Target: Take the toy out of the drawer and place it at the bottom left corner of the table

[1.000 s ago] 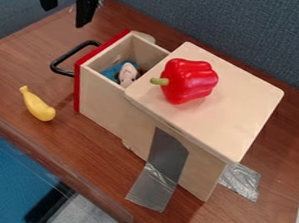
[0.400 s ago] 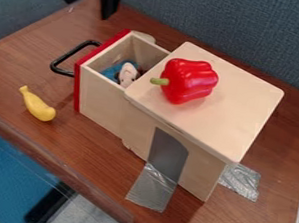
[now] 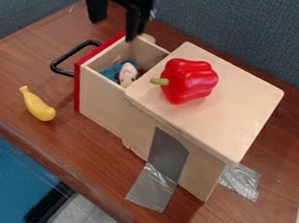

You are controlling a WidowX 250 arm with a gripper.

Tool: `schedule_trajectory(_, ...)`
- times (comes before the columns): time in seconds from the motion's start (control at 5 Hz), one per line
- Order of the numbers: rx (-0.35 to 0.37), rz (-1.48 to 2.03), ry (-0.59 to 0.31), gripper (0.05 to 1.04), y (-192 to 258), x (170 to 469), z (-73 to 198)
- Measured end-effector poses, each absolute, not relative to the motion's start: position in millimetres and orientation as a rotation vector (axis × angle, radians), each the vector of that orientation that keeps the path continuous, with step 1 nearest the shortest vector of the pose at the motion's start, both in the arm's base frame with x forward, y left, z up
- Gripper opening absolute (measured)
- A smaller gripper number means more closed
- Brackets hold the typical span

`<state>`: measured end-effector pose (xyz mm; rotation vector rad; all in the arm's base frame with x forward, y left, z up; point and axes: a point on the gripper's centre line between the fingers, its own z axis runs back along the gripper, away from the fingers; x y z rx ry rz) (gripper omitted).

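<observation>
Has drawer [image 3: 103,98] already open with toy [image 3: 127,74] inside, shows end effector [image 3: 113,30] spread apart and empty near the drawer's far corner, and seems to need grasp, lift-out and placing at bottom left corner of desk [image 3: 23,60].

black jaws [image 3: 114,25] apart above the open drawer [image 3: 100,101], small toy [image 3: 127,74] inside, red pepper [image 3: 190,81] on the box top [image 3: 233,105]
</observation>
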<state>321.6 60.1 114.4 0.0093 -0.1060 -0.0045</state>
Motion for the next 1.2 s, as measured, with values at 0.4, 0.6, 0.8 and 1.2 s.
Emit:
schedule_trajectory(0.4,0.052,-0.008,-0.037,0.999,50.8,323.1,82.8)
schedule_trajectory(0.6,0.040,0.005,0.008,1.000,49.2,321.5,67.4)
schedule_trajectory(0.8,-0.010,0.031,0.054,0.999,47.3,318.2,61.0)
schedule_trajectory(1.2,-0.075,0.072,0.061,0.691,55.8,319.7,56.7)
